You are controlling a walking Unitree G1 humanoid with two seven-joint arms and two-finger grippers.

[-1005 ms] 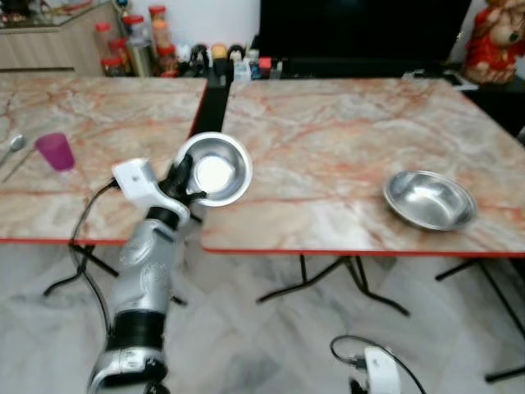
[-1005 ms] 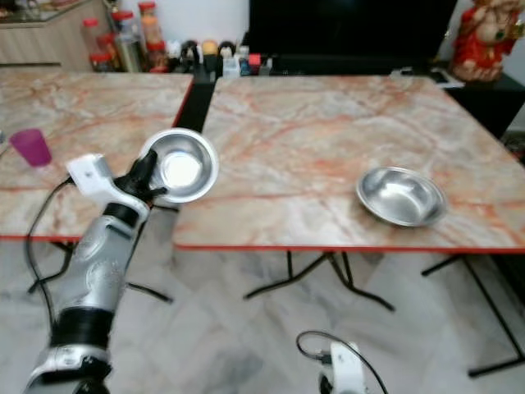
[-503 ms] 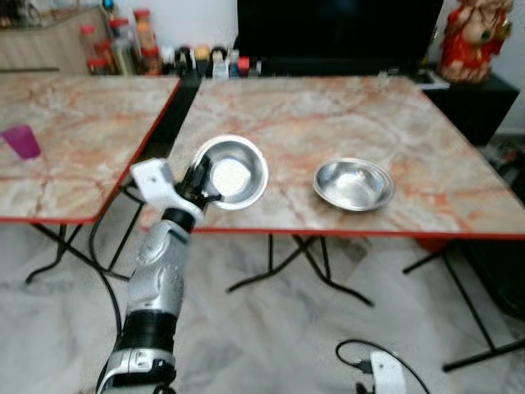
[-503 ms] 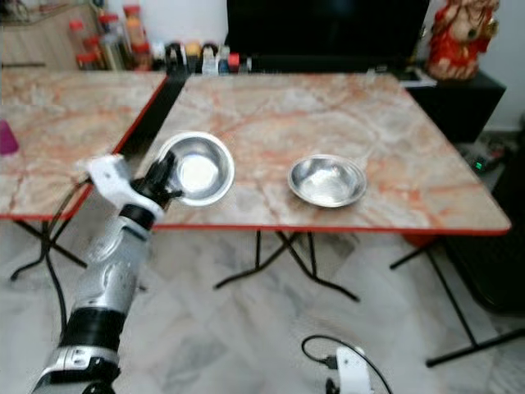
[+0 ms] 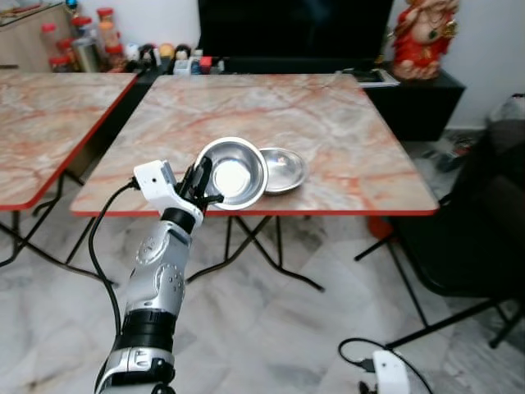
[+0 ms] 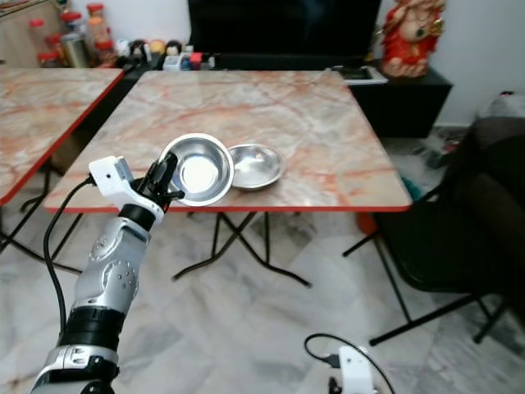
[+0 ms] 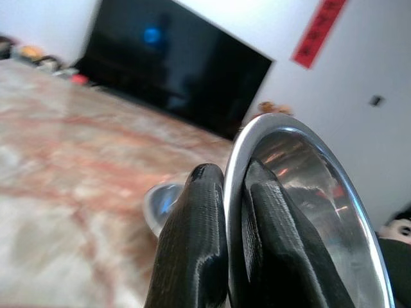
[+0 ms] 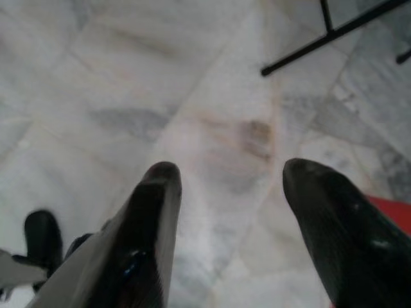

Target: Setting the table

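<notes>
Steel bowl [image 5: 234, 172] centre frame, tilted, rim pinched by left gripper [image 5: 199, 182] | second bowl [image 5: 283, 169] just behind on marble worktop [image 5: 328, 123] | right gripper [image 8: 225, 212] spread wide over floor [image 8: 128, 77]

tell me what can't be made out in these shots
- Second steel bowl on the marble table: its near-left side is hidden behind the held steel bowl in the eye views.
- Left gripper: pinches the held bowl's rim; fingertips partly covered by it.
- Jars at the far wall: too small to identify.
</notes>
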